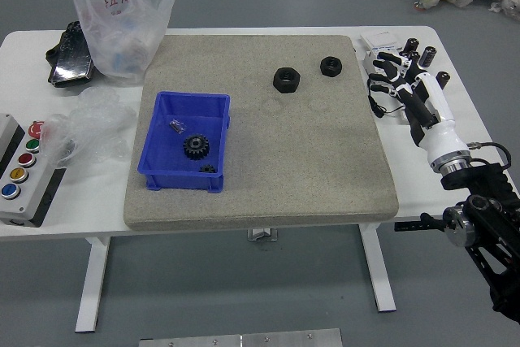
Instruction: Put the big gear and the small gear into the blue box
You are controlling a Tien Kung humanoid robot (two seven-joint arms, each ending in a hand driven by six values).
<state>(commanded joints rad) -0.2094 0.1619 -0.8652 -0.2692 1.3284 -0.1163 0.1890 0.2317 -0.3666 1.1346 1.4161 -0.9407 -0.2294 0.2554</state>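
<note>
On the mat's [301, 168] left part, in the head view, sits the blue box [166, 153], open side up. Big gear [196, 147]: lying inside, near the middle of the floor. Small gear [208, 169]: also inside, at the near wall, toward the right corner. A small clear item [177, 127] lies in the same box, on the far side of the big gear. Right hand [412, 93]: released, fingers apart, grasping nothing; it hovers above the table's [422, 180] right part, well apart from the box, near the black cylinders [428, 56]. Its arm reaches in from the right. Two black nuts [286, 80] lie on the mat toward its far right, apart from each other. At left I note a clear plastic bag [122, 26] and a button panel [23, 172].
</note>
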